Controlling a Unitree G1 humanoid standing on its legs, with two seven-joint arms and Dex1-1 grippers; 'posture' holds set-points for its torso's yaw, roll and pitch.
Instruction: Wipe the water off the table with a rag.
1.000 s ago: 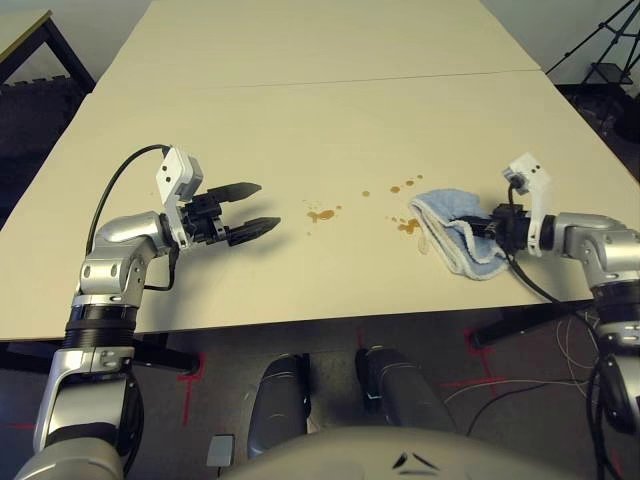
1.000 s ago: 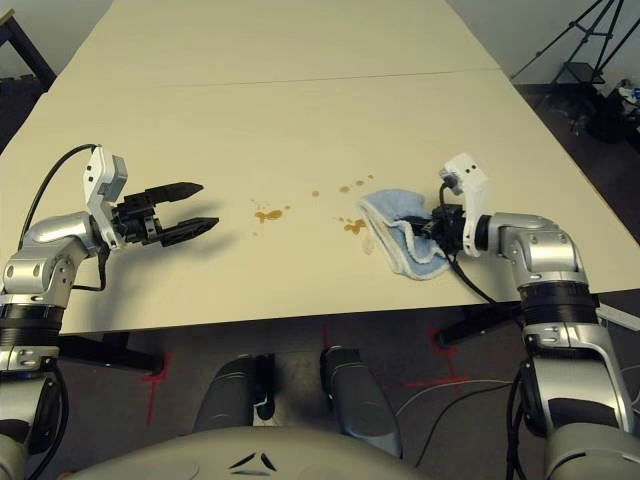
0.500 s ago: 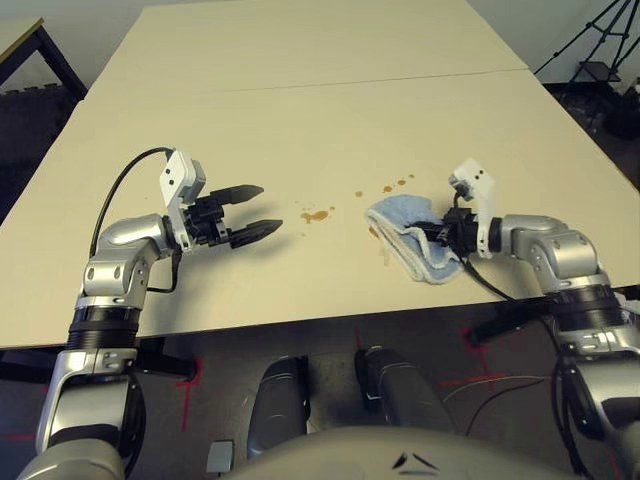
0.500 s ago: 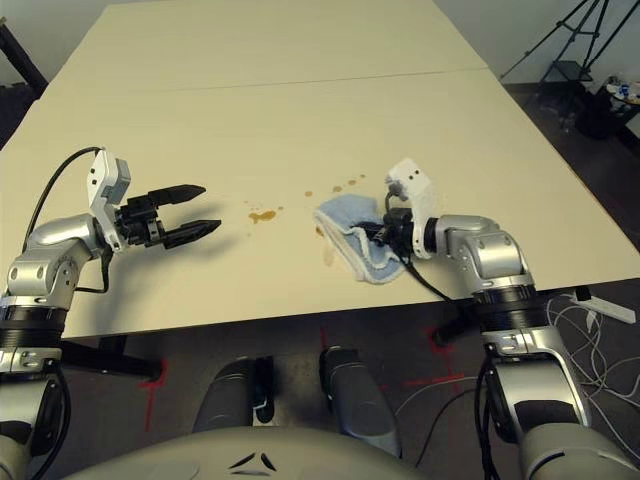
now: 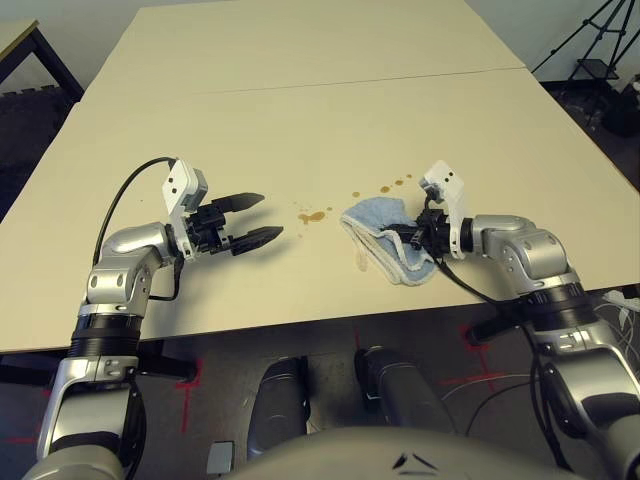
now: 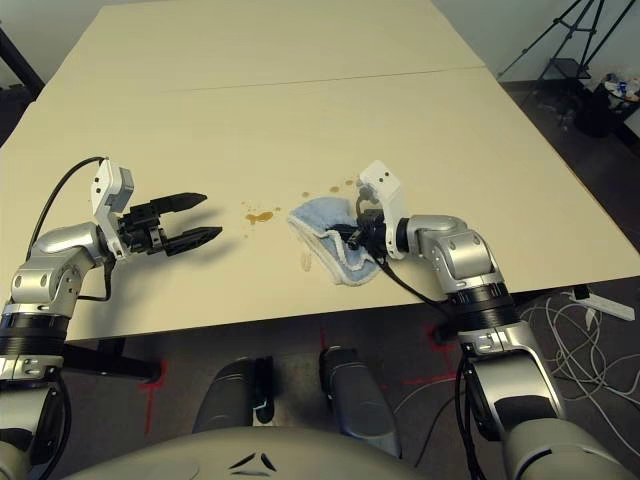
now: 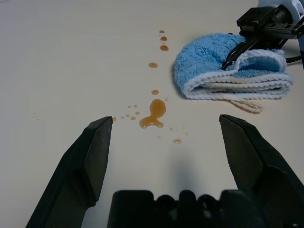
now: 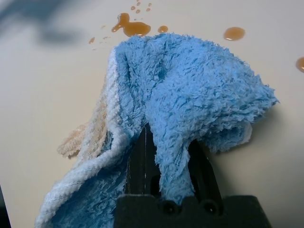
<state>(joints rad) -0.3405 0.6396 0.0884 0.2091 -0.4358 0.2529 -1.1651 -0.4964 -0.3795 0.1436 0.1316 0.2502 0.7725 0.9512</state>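
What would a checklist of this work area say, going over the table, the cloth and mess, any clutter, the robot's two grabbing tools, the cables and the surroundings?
Surface: pale tabletop with a thin seam across.
Job's things: blue rag with white edging, bunched on the table; amber-brown water in scattered drops and splotches beside it.
Clutter: nothing seen on the tabletop.
Left tool: open, empty, above the table.
Right tool: shut on the rag.
Cables: a black cable loops along the left arm; pale cables lie tangled on the floor.
Surroundings: black tripod beyond the table; red tape marks on the floor.
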